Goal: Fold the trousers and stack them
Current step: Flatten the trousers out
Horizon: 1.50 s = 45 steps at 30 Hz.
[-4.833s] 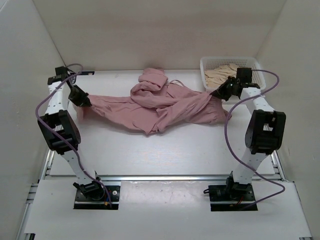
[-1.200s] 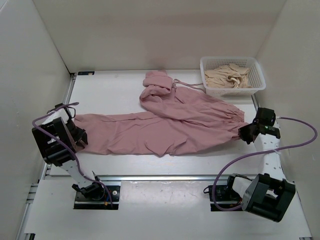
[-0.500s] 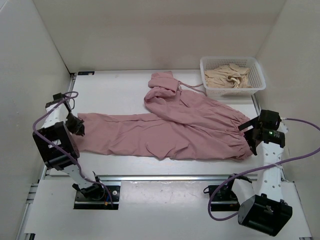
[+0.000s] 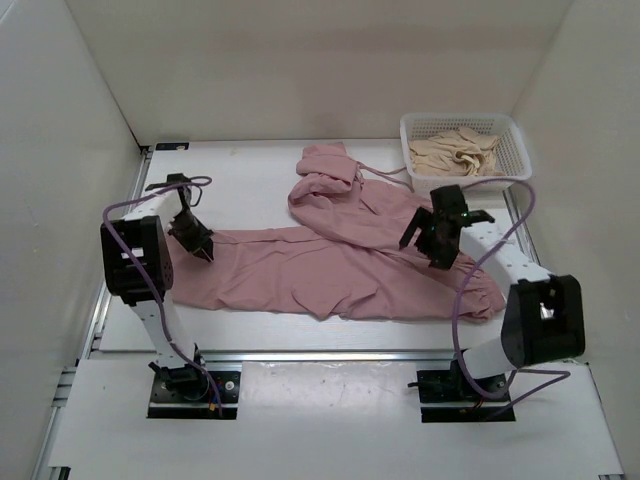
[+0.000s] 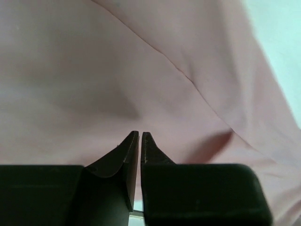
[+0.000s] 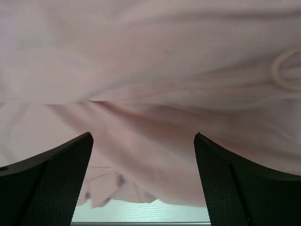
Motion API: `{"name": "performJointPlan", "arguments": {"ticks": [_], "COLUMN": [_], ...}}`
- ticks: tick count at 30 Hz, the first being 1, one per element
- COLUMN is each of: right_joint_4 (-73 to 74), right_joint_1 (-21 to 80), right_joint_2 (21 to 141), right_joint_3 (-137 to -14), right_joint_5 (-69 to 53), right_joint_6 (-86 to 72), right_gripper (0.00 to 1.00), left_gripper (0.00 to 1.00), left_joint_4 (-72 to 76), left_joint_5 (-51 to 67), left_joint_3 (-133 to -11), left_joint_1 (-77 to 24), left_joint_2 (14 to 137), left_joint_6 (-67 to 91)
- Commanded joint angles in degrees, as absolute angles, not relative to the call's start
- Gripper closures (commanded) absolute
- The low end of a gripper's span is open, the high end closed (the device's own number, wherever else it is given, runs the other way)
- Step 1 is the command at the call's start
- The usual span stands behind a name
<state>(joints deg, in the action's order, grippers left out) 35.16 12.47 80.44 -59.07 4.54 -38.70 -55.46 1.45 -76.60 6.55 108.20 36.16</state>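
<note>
White table (image 4: 250,170) bore the spread trousers (image 4: 300,275)
Left gripper (image 5: 140,135) was closed, right gripper (image 6: 143,137) open, both empty; limp fabric likely needed edge grips

Soft matt pink cloth trousers (image 4: 330,270), lightly creased, smooth matt white table (image 4: 240,180), white plastic lattice basket (image 4: 495,182), crumpled cream cloth garment (image 4: 455,152), right gripper (image 6: 143,136) jaws matt black, finely gridded, left gripper (image 5: 140,134) jaws smooth black

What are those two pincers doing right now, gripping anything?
Left pincer: closed, tips together over the trousers, no cloth seen between them.
Right pincer: open wide above the trousers, holding nothing.
</note>
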Motion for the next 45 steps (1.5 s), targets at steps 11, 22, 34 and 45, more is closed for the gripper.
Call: {"name": "performJointPlan", "arguments": {"ticks": [11,22,34,45], "right_joint_4": [34.2,43.6,38.5,36.0], "right_joint_1": [4.3,3.5,9.4,22.9], "right_joint_2": [81.4,64.5,69.2,110.6], "right_joint_3": [-41.0,-33.8,-57.6,-88.9], "right_joint_5": [3.7,0.0,2.5,-1.7], "right_joint_6": [-45.4,-46.5,-36.0,-34.3], "right_gripper": [0.15,0.15,0.17,0.19], "left_gripper": [0.80,0.81,0.76,0.66], "left_joint_4": [-54.2,-52.6,-64.1,-65.1], "left_joint_5": [-3.0,2.5,-3.9,3.0], "left_joint_3": [-70.3,-64.7,-83.9,-83.7], "left_joint_1": [17.3,21.5,13.4,11.4], "left_joint_2": [110.6,98.6,91.1,85.0], "left_joint_6": [33.1,29.9,29.9,26.5]}}
